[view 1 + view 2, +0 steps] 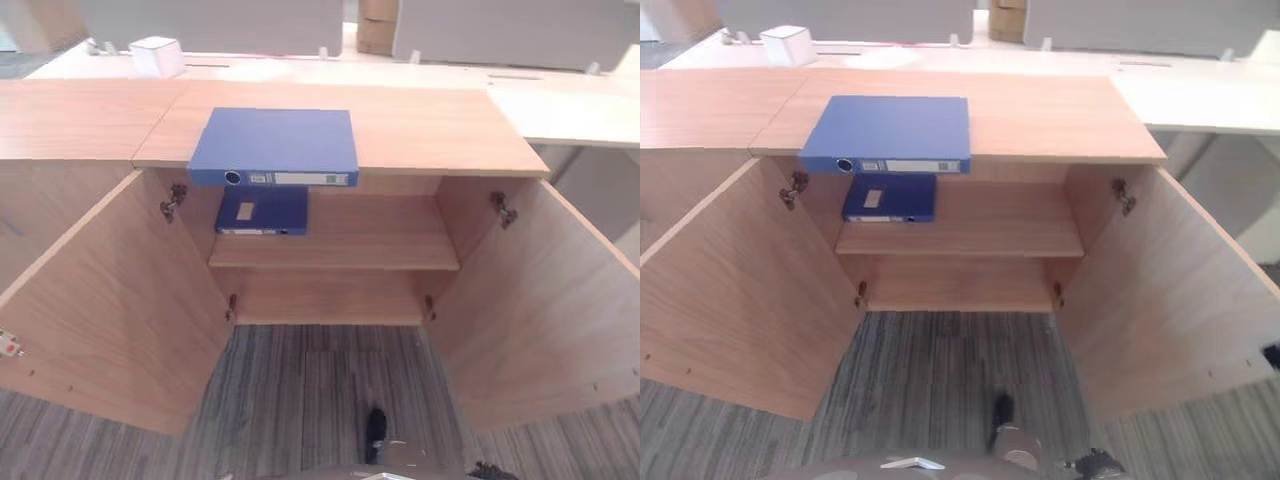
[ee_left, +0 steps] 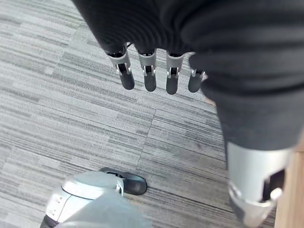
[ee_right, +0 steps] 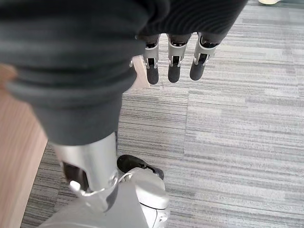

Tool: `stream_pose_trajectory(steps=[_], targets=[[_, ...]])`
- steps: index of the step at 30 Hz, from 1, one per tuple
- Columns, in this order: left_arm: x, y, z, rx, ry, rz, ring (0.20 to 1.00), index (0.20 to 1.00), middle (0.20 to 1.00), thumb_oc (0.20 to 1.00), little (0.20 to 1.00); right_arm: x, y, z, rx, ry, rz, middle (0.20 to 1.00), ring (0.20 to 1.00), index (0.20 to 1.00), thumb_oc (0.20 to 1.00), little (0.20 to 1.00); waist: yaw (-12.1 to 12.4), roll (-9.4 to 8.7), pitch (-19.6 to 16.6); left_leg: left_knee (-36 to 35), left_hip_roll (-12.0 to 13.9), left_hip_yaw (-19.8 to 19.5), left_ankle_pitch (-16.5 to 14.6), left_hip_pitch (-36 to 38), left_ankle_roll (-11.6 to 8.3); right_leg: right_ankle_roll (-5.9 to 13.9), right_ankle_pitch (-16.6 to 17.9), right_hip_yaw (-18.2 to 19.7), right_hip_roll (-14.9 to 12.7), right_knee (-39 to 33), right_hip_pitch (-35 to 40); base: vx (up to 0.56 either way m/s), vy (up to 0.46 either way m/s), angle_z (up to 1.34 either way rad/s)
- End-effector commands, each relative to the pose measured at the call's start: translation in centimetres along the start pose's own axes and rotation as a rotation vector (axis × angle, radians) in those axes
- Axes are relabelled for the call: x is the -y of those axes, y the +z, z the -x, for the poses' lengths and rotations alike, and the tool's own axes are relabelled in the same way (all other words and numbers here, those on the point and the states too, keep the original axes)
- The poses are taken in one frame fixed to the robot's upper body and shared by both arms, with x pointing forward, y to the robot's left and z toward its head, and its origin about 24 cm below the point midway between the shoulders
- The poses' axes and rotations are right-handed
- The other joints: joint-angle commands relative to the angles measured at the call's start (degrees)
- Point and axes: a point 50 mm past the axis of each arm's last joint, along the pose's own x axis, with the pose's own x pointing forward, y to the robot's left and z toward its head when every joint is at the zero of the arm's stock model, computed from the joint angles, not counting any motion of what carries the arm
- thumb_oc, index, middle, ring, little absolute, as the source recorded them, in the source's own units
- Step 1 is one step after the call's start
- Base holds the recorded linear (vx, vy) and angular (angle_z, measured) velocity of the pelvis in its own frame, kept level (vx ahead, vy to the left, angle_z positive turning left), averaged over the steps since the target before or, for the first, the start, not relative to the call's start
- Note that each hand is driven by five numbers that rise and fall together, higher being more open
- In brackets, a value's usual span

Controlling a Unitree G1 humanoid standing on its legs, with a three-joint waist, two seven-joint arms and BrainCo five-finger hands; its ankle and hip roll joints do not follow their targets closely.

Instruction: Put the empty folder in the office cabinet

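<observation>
Closest in, both hands are just hanging down over the grey striped carpet (image 1: 310, 390): the left hand (image 2: 156, 71) has its fingers (image 2: 127, 76) straight and relaxed with nothing in them, and the right hand (image 3: 175, 61) is the same deal, fingers (image 3: 173, 71) loose and pointing at the floor, holding nothing. Going further out, the office cabinet (image 1: 330, 300) is wide open, with the left door (image 1: 110, 310) and the right door (image 1: 540, 300) both swung out toward the camera, metal hinges showing at the inner top corners. Inside there's a shelf (image 1: 350, 245), and on its left end sits a small blue folder (image 1: 262, 212) lying flat, with a pale label on its cover. Above that, on the wooden surface (image 1: 420, 125) that tops the cabinet, there's the big blue folder (image 1: 275, 147) lying flat, spine facing the camera with a round finger hole and a long pale label strip, its front edge right at the lip, directly over the smaller one. So the big one is on top of the cabinet, not in it. Farther back and off to the left there's a white box (image 1: 157, 56) on a pale desk, and beyond that grey partition panels (image 1: 500, 30).
</observation>
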Motion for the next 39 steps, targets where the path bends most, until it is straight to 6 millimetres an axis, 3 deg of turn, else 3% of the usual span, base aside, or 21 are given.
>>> stream_pose_trajectory(steps=[1, 6, 13, 14, 16, 19, 21, 22, 23, 24, 25, 26, 27, 31, 34, 39], targets=[[-1.3, -0.5, 0.2, -0.032, 0.045, -0.003, 1.0, 1.0, 1.0, 1.0, 1.0, 1.3, 0.2, 0.1, -0.005, -0.043, 0.019, 1.0, 1.0, 1.0, 1.0, 1.0, 0.4, -0.9, -0.9, -0.7, 1.3, 1.6, -0.5, -6.7, -0.04, 5.07, 0.1, -0.1, -0.4, -8.7, 5.8, 0.19, -0.16, 0.01], [-0.9, -0.9, 0.2, -0.05, 0.035, -0.001, 1.0, 1.0, 1.0, 1.0, 1.0, 2.1, 0.0, 0.2, -0.011, -0.069, 0.007, 1.0, 1.0, 1.0, 1.0, 1.0, 0.1, -0.3, -3.0, -0.7, 3.4, 1.8, -1.3, -4.9, -1.27, 3.64, -2.6, 0.2, 2.2, -9.6, 8.6, 0.17, -0.138, -0.04], [-0.8, -0.1, 0.1, -0.019, 0.04, 0.008, 1.0, 1.0, 1.0, 1.0, 1.0, 2.5, 0.4, 0.2, 0.01, -0.081, 0.007, 1.0, 1.0, 1.0, 1.0, 1.0, 0.0, -0.04, -3.9, 1.2, 5.4, 1.7, -2.3, -3.7, -2.71, 2.22, -5.1, 0.5, 3.9, -9.4, 11.0, 0.1, -0.119, -0.02], [-0.9, 0.7, 0.1, 0.011, 0.046, 0.02, 1.0, 1.0, 1.0, 1.0, 1.0, 2.7, 0.8, 0.3, 0.025, -0.089, 0.007, 1.0, 1.0, 1.0, 1.0, 1.0, 0.2, -0.62, -3.0, 8.9, 5.4, 1.5, -3.5, -7.0, -3.56, 1.4, -6.2, 0.6, 3.9, -9.2, 11.8, -0.02, -0.132, 0.0], [-0.6, 2.3, 0.0, 0.06, 0.042, 0.025, 1.0, 1.0, 1.0, 1.0, 1.0, 2.9, 1.2, 0.3, 0.038, -0.1, 0.011, 1.0, 1.0, 1.0, 1.0, 1.0, 0.5, -1.39, -1.1, 18.2, 4.5, 1.2, -2.7, -12.0, -4.35, 0.59, -6.6, 0.3, 3.5, -9.1, 12.8, -0.05, -0.134, 0.13], [-0.4, 3.5, 0.0, 0.1, 0.042, 0.026, 1.0, 1.0, 1.0, 1.0, 1.0, 3.3, 1.3, 0.3, 0.034, -0.114, 0.019, 1.0, 1.0, 1.0, 1.0, 1.0, 0.8, -1.52, 0.3, 24.2, 5.5, 1.6, -0.7, -16.1, -4.72, -0.09, -7.2, -0.4, 3.5, -9.3, 14.0, -0.03, -0.036, 0.17], [-0.9, 4.4, 0.1, 0.132, 0.06, 0.016, 1.0, 1.0, 1.0, 1.0, 1.0, 3.9, 1.1, 0.4, 0.021, -0.133, 0.036, 1.0, 1.0, 1.0, 1.0, 1.0, 1.5, -1.71, 0.6, 17.8, 6.8, 1.5, -0.7, -16.8, -4.4, 0.78, -7.2, -0.4, 2.8, -9.9, 15.0, 0.07, 0.076, -0.09], [-0.9, 4.7, 0.1, 0.147, 0.063, 0.009, 1.0, 1.0, 1.0, 1.0, 1.0, 3.9, 1.1, 0.4, 0.025, -0.133, 0.042, 1.0, 1.0, 1.0, 1.0, 1.0, 1.7, -1.56, 0.5, 14.8, 7.0, 0.6, 0.7, -16.5, -4.53, 1.07, -7.2, -0.2, 2.7, -9.9, 15.0, 0.05, 0.054, -0.17], [-0.9, 4.7, 0.1, 0.147, 0.063, 0.009, 1.0, 1.0, 1.0, 1.0, 1.0, 3.9, 1.1, 0.4, 0.025, -0.133, 0.042, 1.0, 1.0, 1.0, 1.0, 1.0, 1.7, -1.56, 0.5, 14.8, 7.0, 0.6, 0.7, -16.4, -4.53, 1.07, -7.2, -0.2, 2.7, -9.9, 15.0, 0.06, 0.112, -0.27], [-1.1, 5.4, 0.2, 0.168, 0.072, -0.011, 1.0, 1.0, 1.0, 1.0, 1.0, 4.3, 1.4, 0.5, 0.039, -0.145, 0.048, 1.0, 1.0, 1.0, 1.0, 1.0, 1.7, -0.44, 0.1, 6.4, 8.5, 0.2, 3.1, -15.2, -5.17, 1.61, -7.6, -0.1, 2.9, -9.9, 14.9, 0.05, 0.111, -0.18], [-1.3, 5.4, 0.3, 0.169, 0.08, -0.018, 1.0, 1.0, 1.0, 1.0, 1.0, 4.3, 1.2, 0.5, 0.033, -0.144, 0.047, 1.0, 1.0, 1.0, 1.0, 1.0, 1.5, -0.06, -0.5, 4.4, 8.9, -0.1, 3.9, -14.3, -5.37, 1.78, -7.7, -0.1, 3.1, -9.9, 14.8, 0.11, 0.161, 0.02], [-1.0, 8.7, 0.6, 0.231, 0.091, -0.045, 1.0, 1.0, 1.0, 1.0, 1.0, 4.2, 1.1, 0.5, 0.025, -0.138, 0.063, 1.0, 1.0, 1.0, 1.0, 1.0, 0.5, 0.31, -1.8, 2.2, 9.5, 1.2, 4.4, -12.6, -5.88, 1.99, -7.9, 0.1, 3.3, -9.9, 14.8, 0.12, 0.13, 0.31], [-1.8, 9.3, 0.8, 0.262, 0.107, -0.041, 1.0, 1.0, 1.0, 1.0, 1.0, 4.3, 1.1, 0.5, 0.028, -0.142, 0.065, 1.0, 1.0, 1.0, 1.0, 1.0, 0.0, 0.58, -2.5, 0.1, 9.7, 2.0, 4.5, -10.7, -5.94, 2.08, -7.9, 0.6, 3.3, -9.9, 14.9, 0.13, 0.153, 0.25], [-1.7, 5.6, 0.5, 0.225, 0.1, -0.056, 1.0, 1.0, 1.0, 1.0, 1.0, 4.3, 0.2, 0.5, 0.032, -0.163, 0.014, 1.0, 1.0, 1.0, 1.0, 1.0, 0.6, 0.73, -2.6, -0.7, 9.0, 2.6, 3.6, -9.4, -5.59, 2.9, -6.9, 0.7, 2.2, -9.9, 14.2, -0.01, 0.127, -0.35], [-1.3, 6.4, 0.6, 0.284, 0.095, -0.057, 1.0, 1.0, 1.0, 1.0, 1.0, 3.9, 0.1, 0.5, 0.036, -0.158, 0.009, 1.0, 1.0, 1.0, 1.0, 1.0, 0.9, 0.29, -1.9, -0.7, 8.2, 2.7, 3.2, -9.8, -5.15, 3.54, -6.2, 0.7, 1.5, -9.9, 13.5, -0.05, 0.095, 0.14], [-0.2, 9.3, 1.7, 0.463, 0.046, -0.006, 1.0, 1.0, 1.0, 1.0, 1.0, 3.8, 0.2, 0.5, 0.05, -0.157, -0.011, 1.0, 1.0, 1.0, 1.0, 1.0, 1.0, -0.16, -0.8, -0.7, 7.2, 3.1, 2.8, -10.3, -4.4, 4.57, -5.3, 1.0, 0.2, -9.9, 12.8, -0.03, 0.097, -0.01]])
